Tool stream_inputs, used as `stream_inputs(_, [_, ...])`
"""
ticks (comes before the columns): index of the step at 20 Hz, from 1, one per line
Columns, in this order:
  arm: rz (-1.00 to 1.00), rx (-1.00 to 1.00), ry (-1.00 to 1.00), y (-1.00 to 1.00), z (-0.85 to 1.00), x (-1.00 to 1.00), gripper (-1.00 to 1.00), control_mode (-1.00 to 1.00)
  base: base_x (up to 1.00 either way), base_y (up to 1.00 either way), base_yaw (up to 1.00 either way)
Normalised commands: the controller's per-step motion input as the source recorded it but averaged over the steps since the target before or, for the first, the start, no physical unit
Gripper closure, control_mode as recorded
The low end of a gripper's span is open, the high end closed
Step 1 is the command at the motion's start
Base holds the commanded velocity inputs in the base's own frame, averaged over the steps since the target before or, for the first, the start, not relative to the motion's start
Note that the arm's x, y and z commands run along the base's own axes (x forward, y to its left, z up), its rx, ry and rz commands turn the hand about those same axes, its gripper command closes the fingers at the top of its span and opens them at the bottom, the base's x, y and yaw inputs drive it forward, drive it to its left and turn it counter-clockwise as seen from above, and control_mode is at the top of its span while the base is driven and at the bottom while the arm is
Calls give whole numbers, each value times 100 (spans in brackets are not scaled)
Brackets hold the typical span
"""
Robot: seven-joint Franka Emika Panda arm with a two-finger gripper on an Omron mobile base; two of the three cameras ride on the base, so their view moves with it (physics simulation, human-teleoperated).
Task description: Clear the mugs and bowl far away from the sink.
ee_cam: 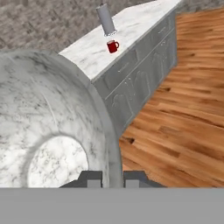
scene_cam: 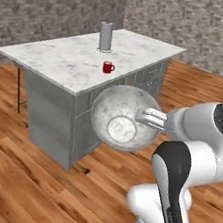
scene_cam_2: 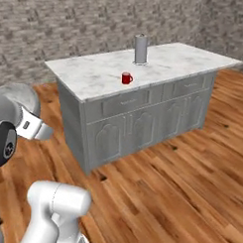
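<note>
Island counter (scene_cam: pixel 65 61) lies ahead of the arm, across a stretch of wood floor, its marble top carrying the grey canister (scene_cam: pixel 105 36) and, nearer the front edge, the red mug (scene_cam: pixel 108 67). Short of it, in the air, hangs the bowl (scene_cam: pixel 123 116), tipped so its mottled inside faces the left base camera. Its rim is pinched between the narrow jaws of the gripper (ee_cam: pixel 113 178), one finger inside the wall, one outside.

White arm bent forward, claw (ee_cam: pixel 112 178) pinched narrow, raised mid-air
</note>
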Motion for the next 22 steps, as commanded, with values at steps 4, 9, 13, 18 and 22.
stream_inputs(4, [0, 0, 0, 0, 0, 0, 100, 100, 100, -28, 26])
stream_inputs(9, [0, 0, 0, 0, 0, 0, 100, 100, 100, -49, 23])
stream_inputs(13, [0, 0, 0, 0, 0, 0, 100, 100, 100, -66, 21])
stream_inputs(18, [0, 0, 0, 0, 0, 0, 100, 100, 100, -70, 21])
stream_inputs(22, [0, 0, 0, 0, 0, 0, 100, 100, 100, -79, 24])
